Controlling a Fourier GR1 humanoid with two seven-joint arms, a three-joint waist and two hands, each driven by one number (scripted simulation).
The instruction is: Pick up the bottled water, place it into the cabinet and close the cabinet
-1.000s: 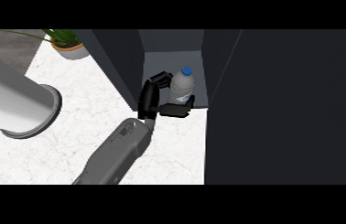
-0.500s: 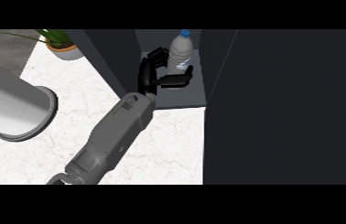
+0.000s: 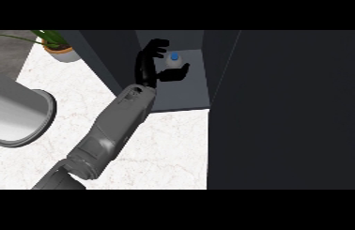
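Inside the dark grey open cabinet (image 3: 181,90), the black left hand (image 3: 149,65) curls round the clear blue-capped water bottle (image 3: 174,61), which may topple on release if set down tilted

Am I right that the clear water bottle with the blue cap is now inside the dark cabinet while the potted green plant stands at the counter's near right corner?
Not quite: in the head view the potted green plant stands at the counter's far left. The clear water bottle with the blue cap is indeed inside the dark cabinet.

a kitchen: marble counter (image 3: 166,144), dark cabinet (image 3: 277,107), potted plant (image 3: 59,48).
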